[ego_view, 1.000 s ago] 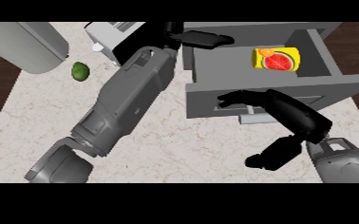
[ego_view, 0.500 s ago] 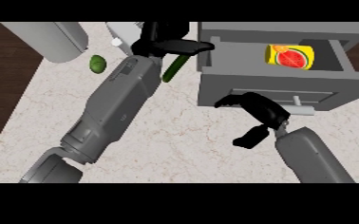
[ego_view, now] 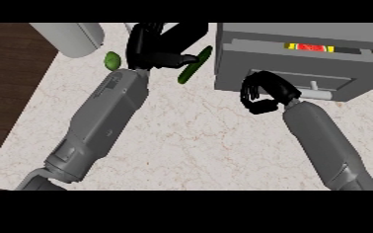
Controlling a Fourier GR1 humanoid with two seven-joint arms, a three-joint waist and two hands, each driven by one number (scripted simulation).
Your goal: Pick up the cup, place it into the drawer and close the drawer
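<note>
Grey metal drawer [ego_view: 291, 64] at counter's far right corner now nearly shut; right hand [ego_view: 262, 95], fingers curled empty, pushes front; left hand [ego_view: 157, 49] fingers curled, empty.

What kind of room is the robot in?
Most likely a kitchen. There is a pale stone-look counter, a grey drawer unit with a handle and colourful food packaging showing in its narrow opening, and green vegetables, a long cucumber and a small lime-like one.
</note>
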